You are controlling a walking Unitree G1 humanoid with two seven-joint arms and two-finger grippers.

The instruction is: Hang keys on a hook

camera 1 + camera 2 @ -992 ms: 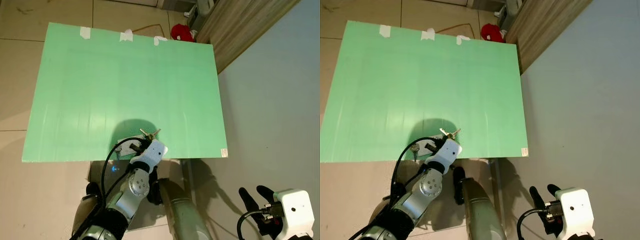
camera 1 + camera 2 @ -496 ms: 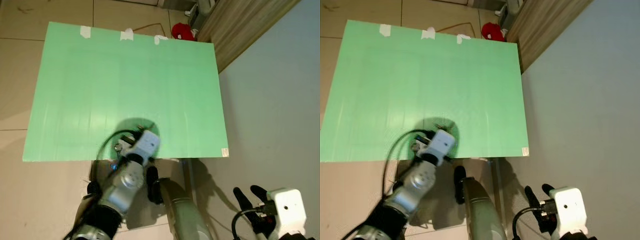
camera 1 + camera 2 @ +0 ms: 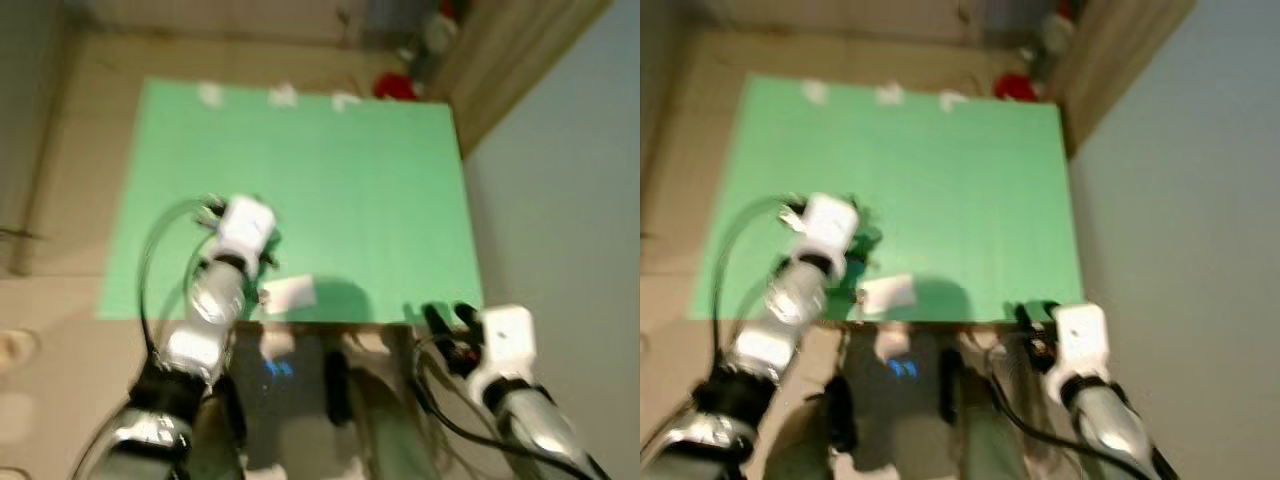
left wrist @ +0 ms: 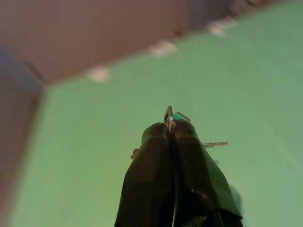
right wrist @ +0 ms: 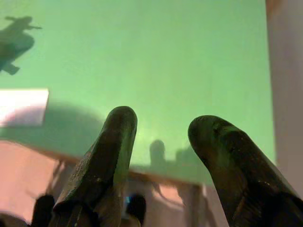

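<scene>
Keys [image 4: 171,116] sit pinched in the left gripper [image 4: 170,130] above what looks like a green board [image 3: 380,190]; right gripper [image 5: 161,127] jaws apart.

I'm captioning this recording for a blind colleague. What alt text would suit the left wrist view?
The left gripper, its two black fingers pressed together, pinches a small bunch of keys above a green board. Key tips stick out on either side of the fingers. Blurred pale patches line the board's far edge, and a brownish floor shows beyond.
</scene>
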